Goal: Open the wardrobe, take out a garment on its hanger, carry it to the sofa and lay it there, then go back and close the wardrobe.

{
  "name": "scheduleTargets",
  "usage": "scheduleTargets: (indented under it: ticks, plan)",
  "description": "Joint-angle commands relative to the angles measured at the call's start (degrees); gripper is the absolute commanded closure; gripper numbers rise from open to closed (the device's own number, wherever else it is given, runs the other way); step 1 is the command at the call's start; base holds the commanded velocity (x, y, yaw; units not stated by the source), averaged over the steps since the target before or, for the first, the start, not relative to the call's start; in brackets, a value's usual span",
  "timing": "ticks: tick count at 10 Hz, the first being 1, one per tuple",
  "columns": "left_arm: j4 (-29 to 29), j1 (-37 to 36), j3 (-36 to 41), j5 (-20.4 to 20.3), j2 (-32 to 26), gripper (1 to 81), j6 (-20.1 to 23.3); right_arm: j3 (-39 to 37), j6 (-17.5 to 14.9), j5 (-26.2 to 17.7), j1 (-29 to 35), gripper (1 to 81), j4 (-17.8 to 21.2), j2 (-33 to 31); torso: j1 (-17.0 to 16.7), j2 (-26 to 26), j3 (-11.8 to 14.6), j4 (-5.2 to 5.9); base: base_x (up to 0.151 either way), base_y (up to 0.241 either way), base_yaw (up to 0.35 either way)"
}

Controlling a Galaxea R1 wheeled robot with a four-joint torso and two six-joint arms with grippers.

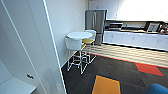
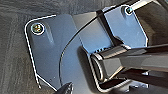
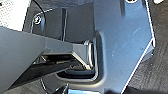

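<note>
— Where is the wardrobe seen?

— The wardrobe [image 1: 32, 45] is seen very close, at the left of the head view. A tall white door seems to be swung out, and a pale shelf is glimpsed low inside.

— And the sofa?

— A blue corner of the sofa [image 1: 156, 89] is seen at the bottom right, near the orange patch of the carpet [image 1: 106, 86]. The round table [image 1: 79, 35] and the white chairs [image 1: 73, 45] are set by the wall, well apart from it.

— How is the garment thought to handle?

— It is judged to be light, thin and floppy. If the cloth itself were grabbed, it could be bunched up or pulled off.

— So where should it be held?

— The hanger is judged the better place. It is stiff but thin and smooth, so it is best pinched just under the hook. It should also be kept level, so the shirt is not tipped off.

— Are the grippers released or clenched?

— That cannot be told. A dark tip of the left gripper [image 2: 65, 89] is seen over the carpet, and one of the right gripper [image 3: 62, 89] too, but their state is not shown.
</note>
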Motion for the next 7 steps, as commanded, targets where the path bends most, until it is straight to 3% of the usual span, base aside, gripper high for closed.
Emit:
scheduleTargets:
  ticks: [1, 7]
  plan:
    - [0.8, -2.1, 0.0, 2.7, -0.1, 1.0, 0.1, 0.2, -0.1, -3.1, 1.3, 1.0, 0.1, 0.4, 0.0, 0.0, 0.0, 0.0, 0.0, 0.0, 0.305]
    - [0.8, -2.1, 0.0, 3.4, 0.1, 1.0, 0.2, -0.2, -0.1, -3.2, 1.2, 1.0, 0.1, 0.5, 0.0, 0.0, 0.0, 0.0, 0.0, 0.0, 0.305]
